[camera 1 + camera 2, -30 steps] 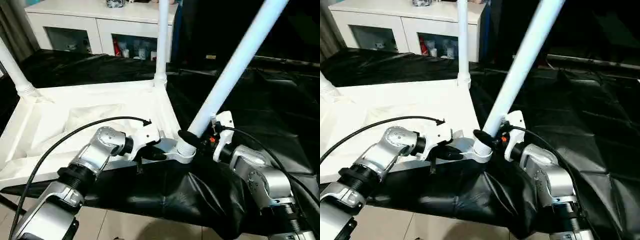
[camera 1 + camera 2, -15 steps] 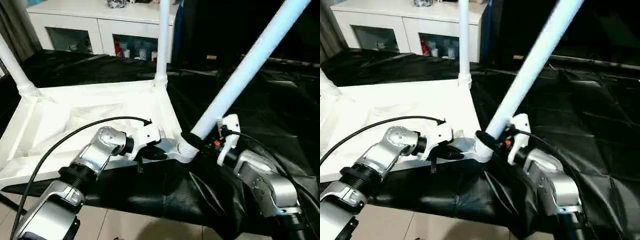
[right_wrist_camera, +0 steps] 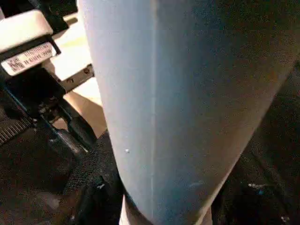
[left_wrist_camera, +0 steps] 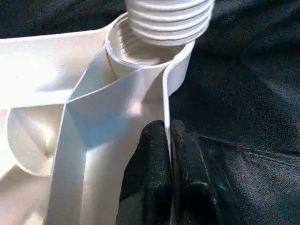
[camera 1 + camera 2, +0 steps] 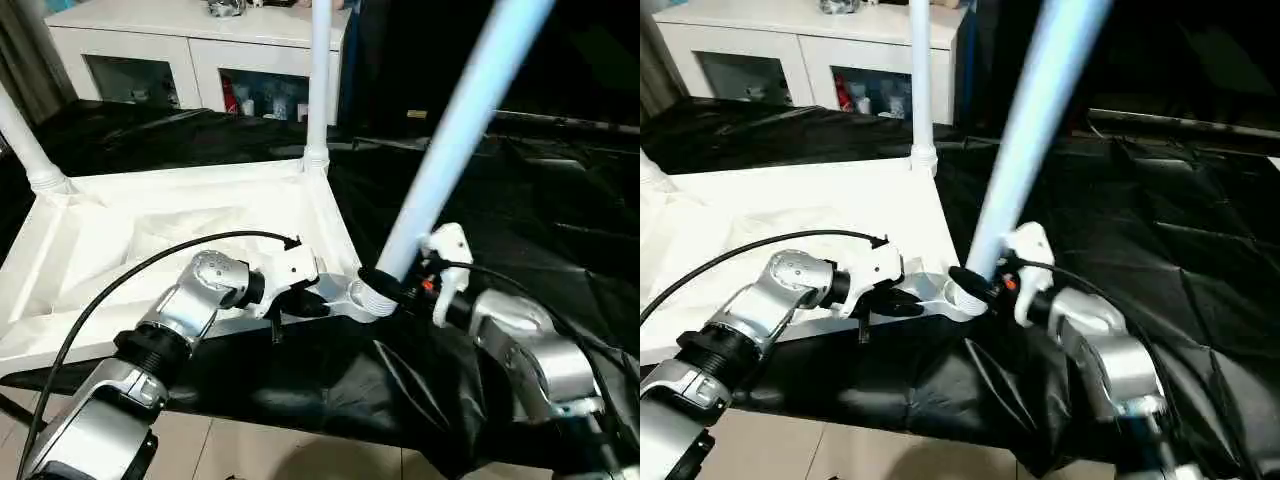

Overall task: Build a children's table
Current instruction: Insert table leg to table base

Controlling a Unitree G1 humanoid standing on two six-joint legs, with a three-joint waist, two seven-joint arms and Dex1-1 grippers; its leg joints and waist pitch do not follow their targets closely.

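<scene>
Two silver robot arms work at an upside-down white children's table (image 5: 150, 235) lying on a large black-draped table (image 5: 540, 210), with a white cabinet (image 5: 190, 50) behind. Two legs stand upright in the far corner sockets. A third leg (image 5: 455, 130) leans over the near corner socket (image 4: 140, 51), its ribbed end at the socket mouth. The right gripper (image 5: 385, 285) holds this leg near its base. The left gripper (image 4: 171, 154) is pinched narrow on the tabletop's edge wall, just beside the socket.

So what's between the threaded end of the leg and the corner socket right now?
Nothing. In the left wrist view the leg's threaded end hangs tilted over the open corner socket, not seated.
</scene>
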